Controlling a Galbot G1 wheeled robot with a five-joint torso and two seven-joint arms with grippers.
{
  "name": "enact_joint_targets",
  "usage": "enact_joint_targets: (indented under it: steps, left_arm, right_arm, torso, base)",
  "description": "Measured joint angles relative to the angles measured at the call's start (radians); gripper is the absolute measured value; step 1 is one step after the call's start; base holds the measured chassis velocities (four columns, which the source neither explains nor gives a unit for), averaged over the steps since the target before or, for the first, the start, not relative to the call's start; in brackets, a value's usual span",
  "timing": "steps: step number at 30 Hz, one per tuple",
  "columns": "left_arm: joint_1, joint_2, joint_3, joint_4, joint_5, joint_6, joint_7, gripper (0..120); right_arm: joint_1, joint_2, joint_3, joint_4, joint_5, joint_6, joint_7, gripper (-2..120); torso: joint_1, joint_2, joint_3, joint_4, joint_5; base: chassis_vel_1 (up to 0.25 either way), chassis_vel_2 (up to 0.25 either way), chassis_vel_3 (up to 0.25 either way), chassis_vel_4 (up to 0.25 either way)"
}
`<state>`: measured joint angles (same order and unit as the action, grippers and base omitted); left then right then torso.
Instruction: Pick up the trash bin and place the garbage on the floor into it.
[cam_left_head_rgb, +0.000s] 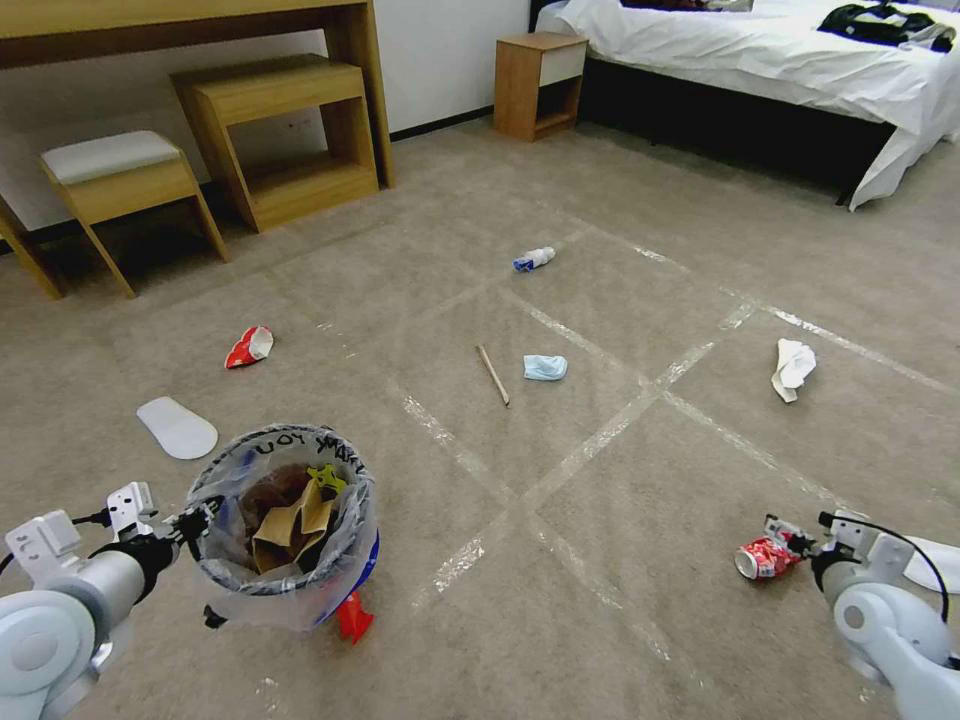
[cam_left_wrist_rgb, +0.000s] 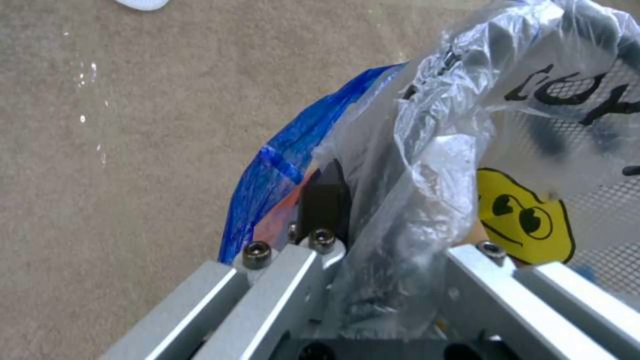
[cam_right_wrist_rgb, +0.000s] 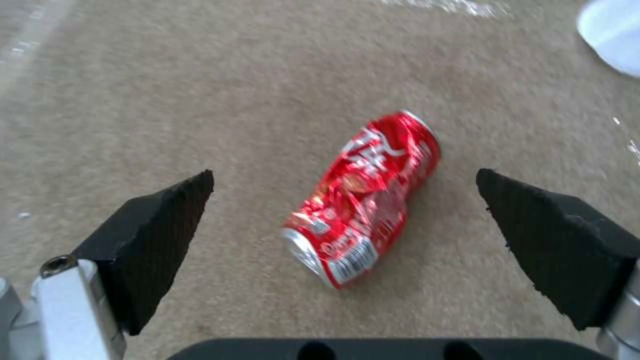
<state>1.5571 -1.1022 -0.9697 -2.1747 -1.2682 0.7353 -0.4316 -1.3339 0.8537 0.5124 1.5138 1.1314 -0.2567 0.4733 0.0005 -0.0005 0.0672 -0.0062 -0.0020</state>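
left gripper (cam_left_head_rgb: 195, 525) jaws pinch trash bin (cam_left_head_rgb: 285, 520) rim, carried as receptacle | right gripper (cam_right_wrist_rgb: 347, 200) jaws spread, straddling crushed can (cam_right_wrist_rgb: 363, 200) on floor (cam_left_head_rgb: 600, 480) for pickup

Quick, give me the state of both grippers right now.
Left gripper: shut on the rim of the trash bin, holding it up.
Right gripper: open, jaws either side of the crushed red can on the floor, holding nothing.

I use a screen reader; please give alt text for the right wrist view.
The right gripper, fingers wide open, hovers over a crushed red can lying on its side on the beige carpet.
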Motion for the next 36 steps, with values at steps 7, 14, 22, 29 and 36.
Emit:
enact_joint_targets:
  steps: [7, 14, 22, 29, 36]
  left_arm:
    - [0.005, -0.005, 0.006, -0.004, 0.009, 0.000, -0.001, 0]
    - [0.007, -0.007, 0.013, -0.010, 0.014, 0.000, -0.003, 0]
    - [0.012, -0.009, 0.014, -0.011, 0.018, 0.000, -0.003, 0]
    - [0.013, -0.011, 0.018, -0.009, 0.023, 0.000, -0.003, 0]
    - [0.010, -0.012, 0.023, -0.003, 0.027, 0.000, -0.002, 0]
  right_arm:
    - [0.014, 0.033, 0.004, -0.030, 0.002, 0.000, 0.038, 100]
    - [0.036, 0.063, 0.009, -0.056, 0.000, 0.004, 0.047, 100]
    - [0.058, 0.092, 0.001, -0.071, 0.006, 0.004, 0.043, 100]
    - [0.080, 0.103, -0.012, -0.073, 0.009, -0.001, 0.045, 100]
    - [0.096, 0.105, -0.020, -0.091, 0.003, 0.000, 0.045, 100]
  torso:
    - [0.000, 0.000, 0.000, -0.0001, 0.0000]
    - [0.000, 0.000, 0.000, -0.0001, 0.0000]
    - [0.000, 0.000, 0.000, -0.0001, 0.0000]
    - [0.000, 0.000, 0.000, 0.0000, 0.0000]
    - [0.000, 0.000, 0.000, -0.0001, 0.0000]
  base:
    - [0.000, 0.000, 0.000, 0.000]
    - [0.000, 0.000, 0.000, 0.000]
    - [0.000, 0.000, 0.000, 0.000]
    - [0.000, 0.000, 0.000, 0.000]
    - [0.000, 0.000, 0.000, 0.000]
